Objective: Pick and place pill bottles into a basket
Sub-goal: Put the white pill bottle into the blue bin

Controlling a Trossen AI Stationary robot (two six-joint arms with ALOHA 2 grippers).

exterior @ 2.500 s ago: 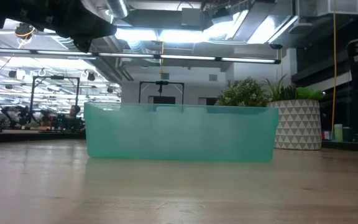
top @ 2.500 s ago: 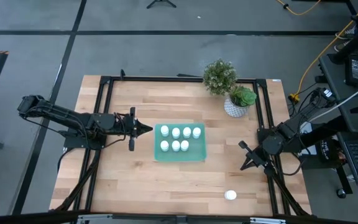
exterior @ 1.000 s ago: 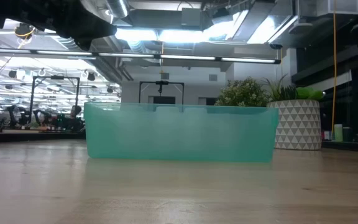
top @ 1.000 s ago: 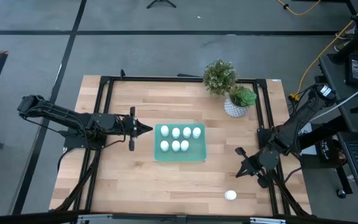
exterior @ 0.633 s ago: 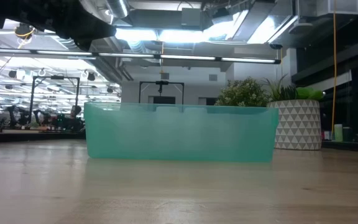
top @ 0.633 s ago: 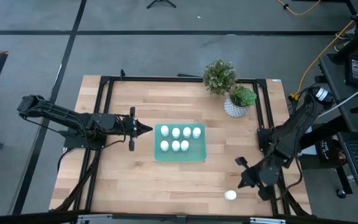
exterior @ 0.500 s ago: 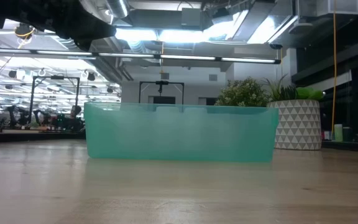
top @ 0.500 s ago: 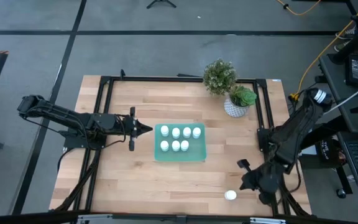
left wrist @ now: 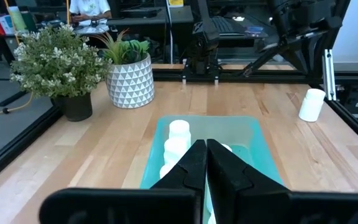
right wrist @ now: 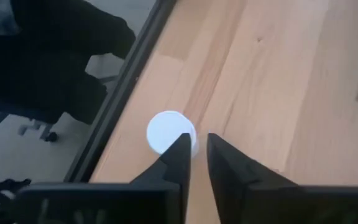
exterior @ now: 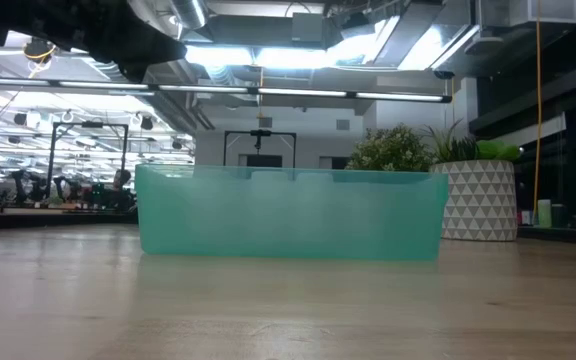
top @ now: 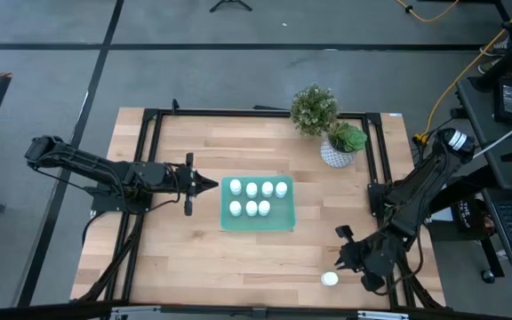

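Right gripper (top: 340, 257) near tabletop (top: 185, 258) front edge, just beside lone pill bottle (top: 329, 278). Wrist view: jaws parted by narrow gap, bottle (right wrist: 170, 132) just ahead of tips, slightly off to one side, not between them, standing upright. Seven pill bottles (top: 252, 189) in basket (top: 278, 219) mid-tabletop. Left gripper (top: 210, 184) jaws closed, empty, just beside basket's left wall.
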